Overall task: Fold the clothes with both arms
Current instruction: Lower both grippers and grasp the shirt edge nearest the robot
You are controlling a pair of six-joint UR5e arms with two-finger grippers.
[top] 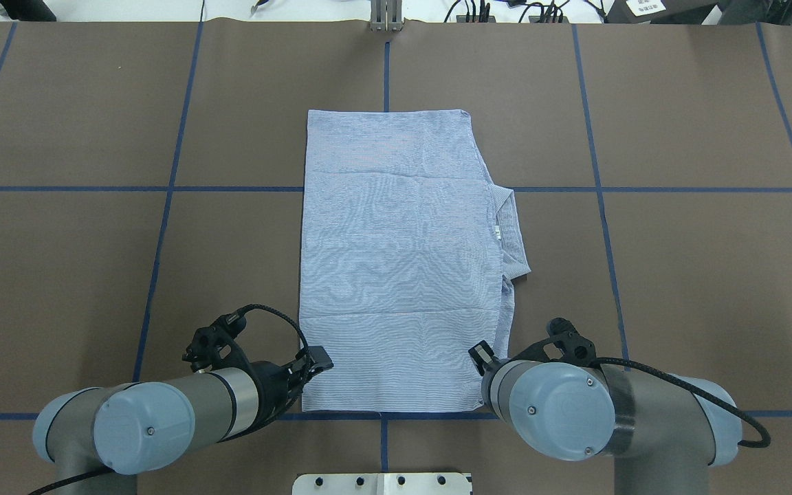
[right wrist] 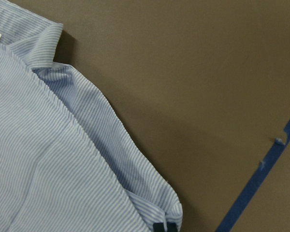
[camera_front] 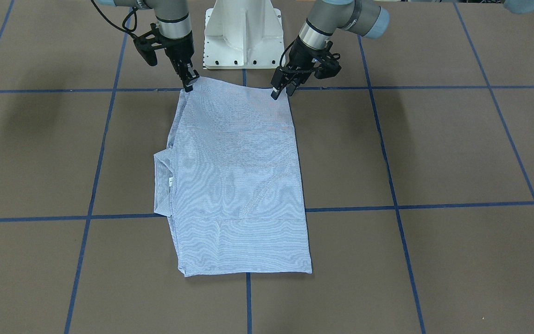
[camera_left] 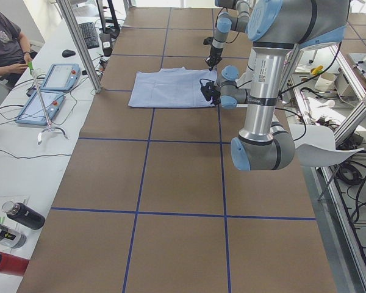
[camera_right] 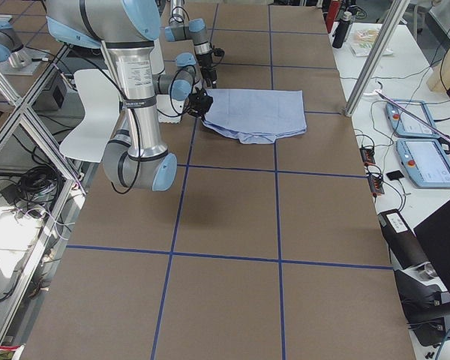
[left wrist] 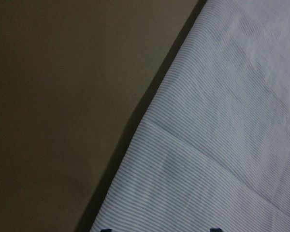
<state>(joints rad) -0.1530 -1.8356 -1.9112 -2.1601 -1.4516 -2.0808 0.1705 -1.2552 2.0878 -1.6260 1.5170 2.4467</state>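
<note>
At the shirt's (camera_front: 239,185) robot-side corners, your left gripper (camera_front: 281,92) hovers with jaws apart and your right gripper (camera_front: 189,86) pinches cloth. The white pedestal (camera_front: 243,35) stands just beyond.

Folded shirt (camera_left: 168,88) flat on brown worktop (camera_left: 183,177). My left gripper (camera_left: 205,91) at its near corner, right gripper (camera_left: 210,63) at the other near corner.

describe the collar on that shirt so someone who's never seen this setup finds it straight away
On the brown table gridded with blue tape lies one folded blue-and-white striped shirt. In the overhead view, its collar is the flap jutting out of the right-hand long edge. It is the only bump on an otherwise straight-sided rectangle, with a small white label beside it.
</note>
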